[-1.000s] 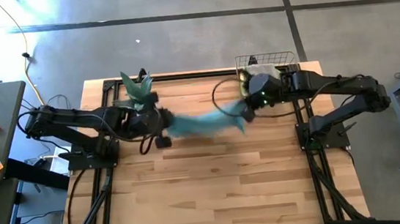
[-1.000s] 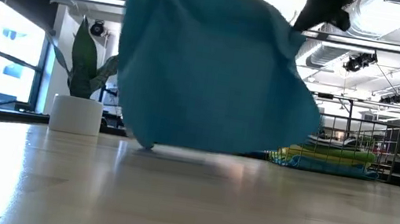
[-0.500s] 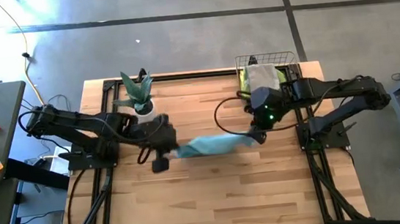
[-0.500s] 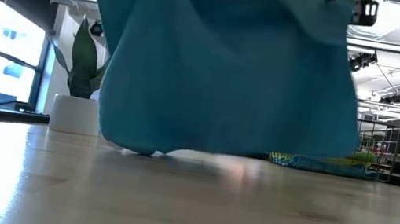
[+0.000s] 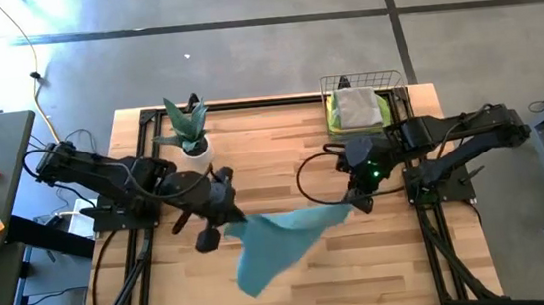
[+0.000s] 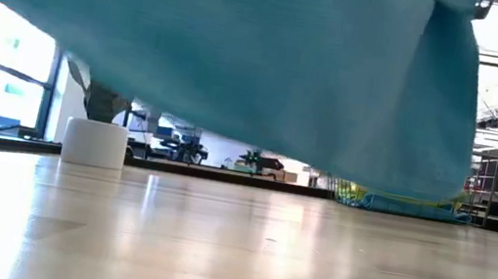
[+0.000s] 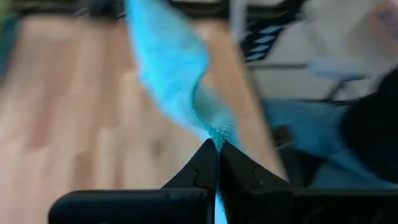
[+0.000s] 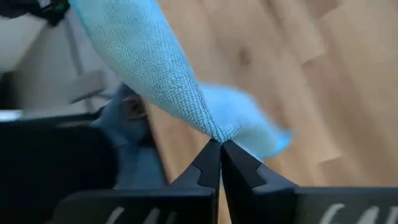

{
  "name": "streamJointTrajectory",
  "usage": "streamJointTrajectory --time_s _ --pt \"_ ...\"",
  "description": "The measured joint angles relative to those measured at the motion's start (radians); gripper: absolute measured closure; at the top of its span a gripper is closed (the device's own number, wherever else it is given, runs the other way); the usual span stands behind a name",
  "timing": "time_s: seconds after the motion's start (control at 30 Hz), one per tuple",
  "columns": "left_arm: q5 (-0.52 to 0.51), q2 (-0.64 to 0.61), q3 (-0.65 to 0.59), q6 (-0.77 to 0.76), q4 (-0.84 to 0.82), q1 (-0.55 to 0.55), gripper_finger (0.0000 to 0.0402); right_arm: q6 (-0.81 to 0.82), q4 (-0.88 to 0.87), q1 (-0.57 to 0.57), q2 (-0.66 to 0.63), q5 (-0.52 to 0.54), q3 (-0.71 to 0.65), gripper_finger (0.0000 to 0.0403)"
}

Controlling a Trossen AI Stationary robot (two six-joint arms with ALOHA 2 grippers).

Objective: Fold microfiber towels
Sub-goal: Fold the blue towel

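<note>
Towel in work: teal-blue towel [image 5: 275, 240] hangs stretched between both claws above the bench [image 5: 364, 274], its loose part spread toward the near edge.
Left claw: left claw [image 5: 228, 220] is closed tight on one corner of the teal-blue towel, left of centre.
Right claw: right claw [image 5: 356, 204] is pinched on the opposite corner, right of centre.
Remaining towels: stack of folded towels [image 5: 356, 108], grey on top, lime green beneath, sits in the wire basket [image 5: 331, 89] at the far right.
Other: potted plant [image 5: 188, 131] stands at the far left.
</note>
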Motion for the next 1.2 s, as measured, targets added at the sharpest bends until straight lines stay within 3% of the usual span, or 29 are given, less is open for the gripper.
streamJointTrajectory --time_s 0.17,0.47,0.67,0.77,1.0,1.13,1.2 --pt "-0.159 0.065 -0.056 -0.012 -0.086 0.019 0.0401 -0.071 -0.017 -0.005 0.032 0.133 -0.001 0.0403" --pt "-0.294 0.241 -0.128 -0.009 -0.156 0.092 0.0401 -0.219 -0.026 -0.039 0.184 0.345 -0.001 0.0402" --pt "-0.345 0.301 -0.126 0.013 -0.185 0.110 0.0401 -0.280 -0.031 -0.074 0.214 0.364 -0.001 0.0397" --pt "-0.347 0.298 -0.126 0.019 -0.199 0.115 0.0401 -0.314 -0.042 -0.083 0.214 0.394 -0.001 0.0366" --pt "-0.352 0.299 -0.126 0.019 -0.218 0.129 0.0401 -0.437 -0.095 -0.087 0.214 0.522 0.020 0.0252" --pt "-0.354 0.299 -0.126 0.009 -0.220 0.145 0.0401 -0.541 -0.140 -0.071 0.199 0.582 0.049 0.0236" --pt "-0.355 0.299 -0.126 0.009 -0.220 0.153 0.0401 -0.575 -0.058 -0.053 0.186 0.583 0.002 0.0238"
